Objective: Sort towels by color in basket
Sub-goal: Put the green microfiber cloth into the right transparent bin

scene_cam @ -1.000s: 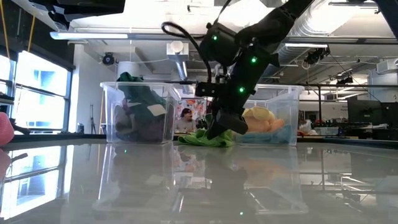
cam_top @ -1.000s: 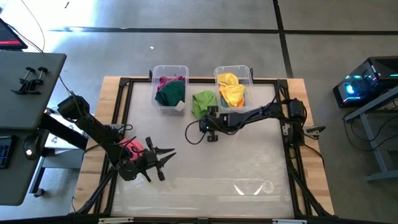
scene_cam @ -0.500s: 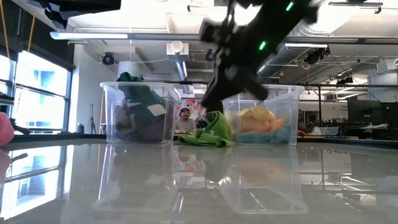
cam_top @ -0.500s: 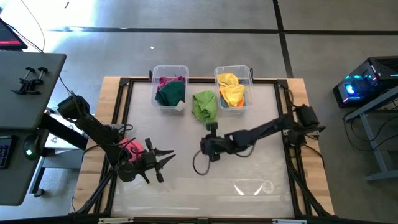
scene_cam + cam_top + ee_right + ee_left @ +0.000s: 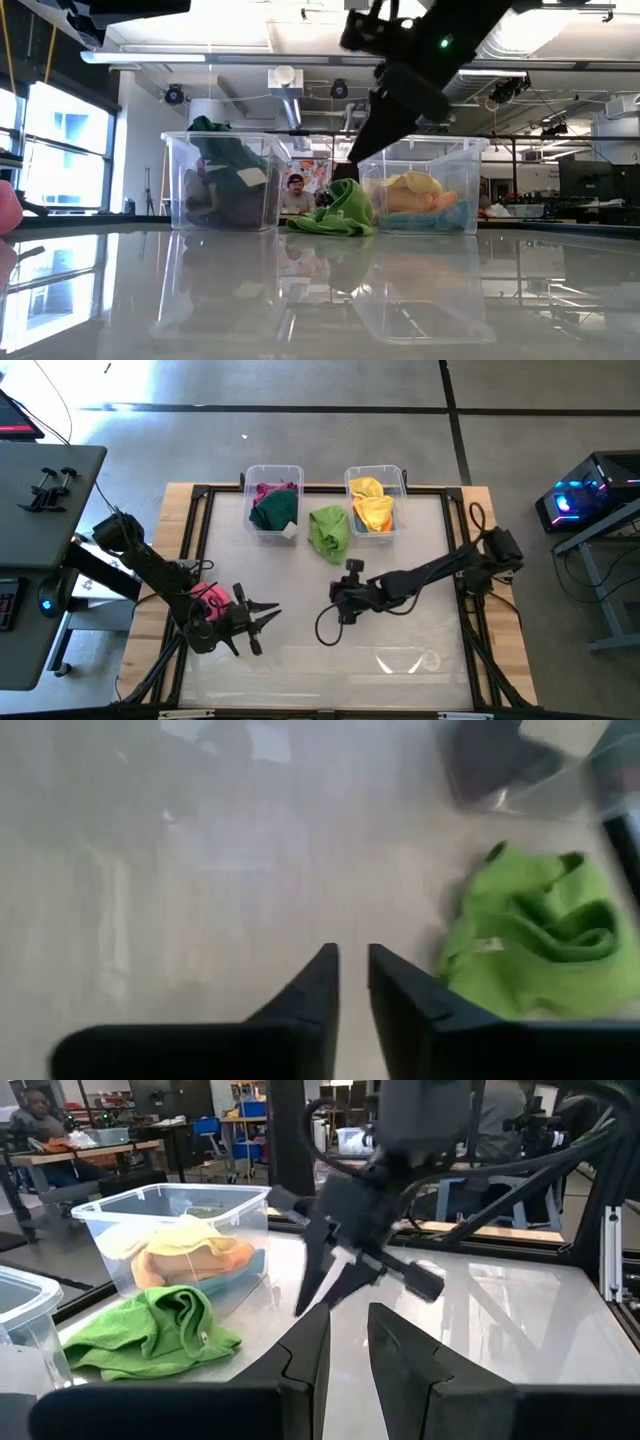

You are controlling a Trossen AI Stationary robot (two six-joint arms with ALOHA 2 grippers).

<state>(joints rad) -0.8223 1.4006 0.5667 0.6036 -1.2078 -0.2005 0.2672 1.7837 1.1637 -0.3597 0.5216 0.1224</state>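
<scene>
2 pincers are over the surface. The right pincer hangs above the middle of the surface, on the near side of the light green towel and apart from it; in its own wrist view the 2 dark fingers stand with only a narrow gap between them, nothing held, the bare surface below. In the left wrist view this pincer shows with its fingers tilted down toward the surface. In the low view it is raised well above the surface, in front of the right bin.

The left pincer is near the left edge of the surface, its fingers spread in the high view and pointing toward the middle, empty. A pink towel lies bunched just behind it under the arm.

The light green towel lies crumpled on the surface between the 2 clear bins, close to the far edge, touching or almost touching the right bin. Its long axis runs from the far edge toward the near edge, and in the low view one fold stands up as a small peak.

The left bin holds a dark green towel on top with a magenta towel at its far end. The right bin holds a yellow towel and an orange towel.

A person shows in the room beyond, between the bins in the low view.
</scene>
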